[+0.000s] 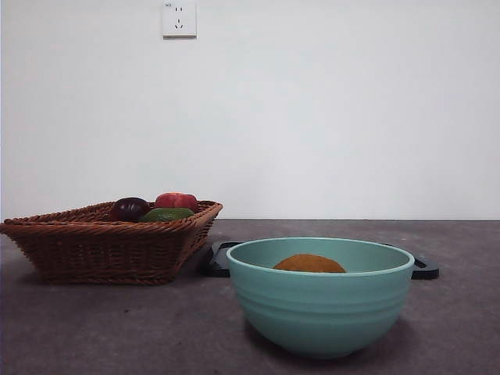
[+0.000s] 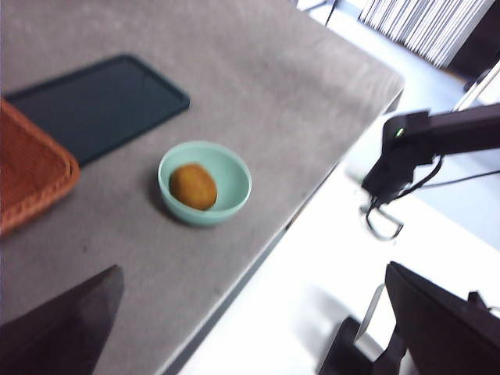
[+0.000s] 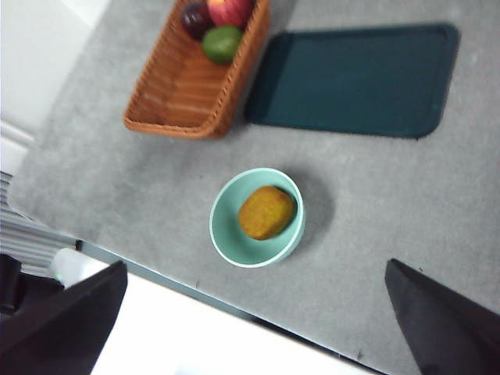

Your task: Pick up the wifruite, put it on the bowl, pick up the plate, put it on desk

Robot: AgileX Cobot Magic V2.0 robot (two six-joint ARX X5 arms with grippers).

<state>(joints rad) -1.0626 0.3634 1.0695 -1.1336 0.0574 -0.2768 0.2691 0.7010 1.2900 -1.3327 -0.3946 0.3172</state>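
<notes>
The wifruite (image 1: 309,264) lies inside the mint-teal bowl (image 1: 320,312), its orange-brown top showing just above the rim in the front view; both wrist views show it resting on the bowl's floor, touching the inner wall on one side. The bowl stands on the desk (image 1: 117,328) near the front, right of centre, close to the desk's near edge, where the right wrist view shows the grey surface ending in a dark lip.

Behind the bowl lies a flat dark rectangular tray (image 3: 355,78) with rounded corners; in the front view only its two ends peek out on either side of the bowl. Its left end sits just beside the brown wicker basket (image 1: 101,246), which stands at the far left. The basket holds a dark purple fruit (image 1: 130,208), a green fruit (image 1: 166,214) and a red fruit (image 1: 178,201), crowded into its far right corner.

Bare desk lies open in front of the basket, to the left of the bowl, and to the right of the bowl as far as the picture's edge.

The left gripper (image 2: 258,328) and the right gripper (image 3: 258,320) both hang high above the desk, well apart from everything on it. Each has its jaws spread wide with nothing between them. A white wall with a socket (image 1: 179,18) backs the scene.
</notes>
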